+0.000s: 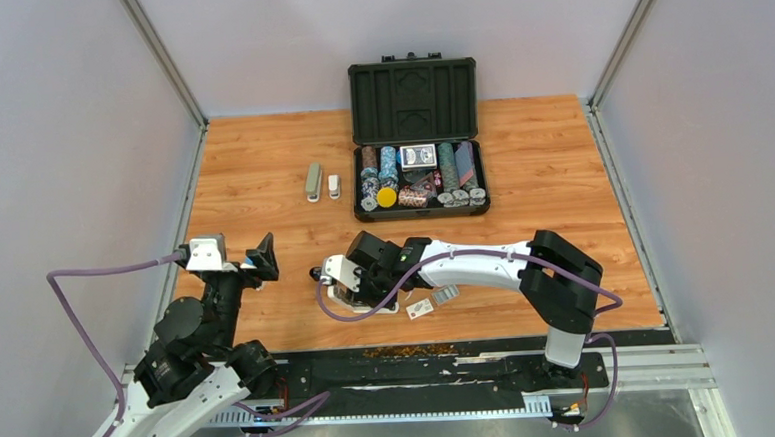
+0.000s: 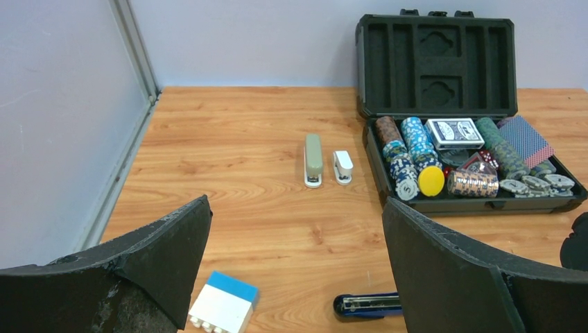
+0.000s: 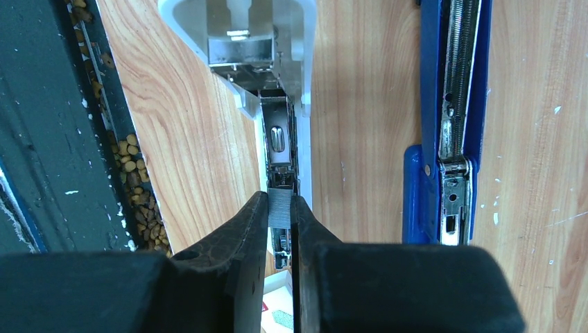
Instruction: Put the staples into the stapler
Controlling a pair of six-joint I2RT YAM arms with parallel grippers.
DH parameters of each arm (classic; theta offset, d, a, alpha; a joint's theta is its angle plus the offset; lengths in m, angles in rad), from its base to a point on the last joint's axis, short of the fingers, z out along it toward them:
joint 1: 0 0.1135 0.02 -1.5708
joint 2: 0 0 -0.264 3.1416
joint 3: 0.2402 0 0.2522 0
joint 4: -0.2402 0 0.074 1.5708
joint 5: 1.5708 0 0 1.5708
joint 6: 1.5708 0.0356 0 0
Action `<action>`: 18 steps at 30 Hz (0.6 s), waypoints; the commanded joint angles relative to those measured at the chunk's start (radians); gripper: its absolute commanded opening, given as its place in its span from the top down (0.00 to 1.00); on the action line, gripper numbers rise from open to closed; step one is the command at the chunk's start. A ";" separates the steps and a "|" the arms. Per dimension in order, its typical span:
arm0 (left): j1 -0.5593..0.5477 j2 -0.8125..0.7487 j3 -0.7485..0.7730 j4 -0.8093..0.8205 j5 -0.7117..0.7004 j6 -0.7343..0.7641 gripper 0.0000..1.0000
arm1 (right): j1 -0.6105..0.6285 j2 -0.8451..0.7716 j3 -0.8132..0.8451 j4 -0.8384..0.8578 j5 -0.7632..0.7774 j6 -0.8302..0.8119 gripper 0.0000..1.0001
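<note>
I am seeing several staplers (image 3: 414, 194), some cut off. Beside one the right gripper (image 3: 279, 200) is clamping one block of staples (image 3: 279, 210). The left gripper (image 2: 297, 202) is standing with its fingers wide apart.

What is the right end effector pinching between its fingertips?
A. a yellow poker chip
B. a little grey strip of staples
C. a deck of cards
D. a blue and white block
B: in the right wrist view the right end effector is shut on the staples, a small grey ribbed strip showing between its two dark fingertips.
</note>
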 commanded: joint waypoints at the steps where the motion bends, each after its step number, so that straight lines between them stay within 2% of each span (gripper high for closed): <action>1: 0.007 0.016 -0.003 0.030 0.005 0.000 0.00 | 0.009 -0.007 0.045 0.000 -0.016 -0.018 0.94; 18: 0.011 0.019 -0.003 0.031 0.008 0.000 0.00 | 0.015 -0.042 0.049 -0.027 0.059 -0.050 0.94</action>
